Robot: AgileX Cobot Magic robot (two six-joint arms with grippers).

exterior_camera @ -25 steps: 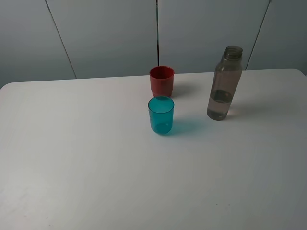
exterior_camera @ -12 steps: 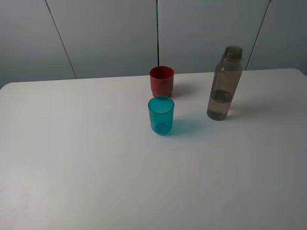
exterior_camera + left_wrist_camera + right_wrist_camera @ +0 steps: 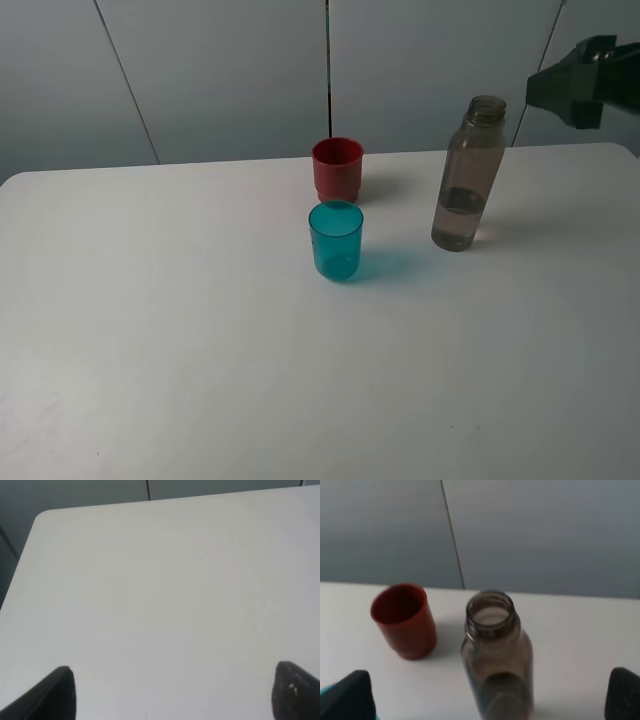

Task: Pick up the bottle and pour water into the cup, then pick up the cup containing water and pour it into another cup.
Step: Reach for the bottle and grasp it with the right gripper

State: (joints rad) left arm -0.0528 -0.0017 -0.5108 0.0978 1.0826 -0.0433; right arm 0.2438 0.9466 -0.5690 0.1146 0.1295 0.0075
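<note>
The bottle stands upright at the right of the white table, uncapped, with a little water in its base. The teal cup stands near the middle, and the red cup is just behind it. My right gripper hangs open in the air to the right of the bottle's neck, apart from it. In the right wrist view the bottle sits between the spread fingertips, with the red cup beside it. My left gripper is open over bare table and holds nothing.
Grey wall panels rise behind the table's far edge. A rounded table corner shows in the left wrist view. The left arm is out of the exterior high view.
My right gripper has come into the exterior high view at the upper right, beside the bottle's top. The bottle and both cups have not moved.
</note>
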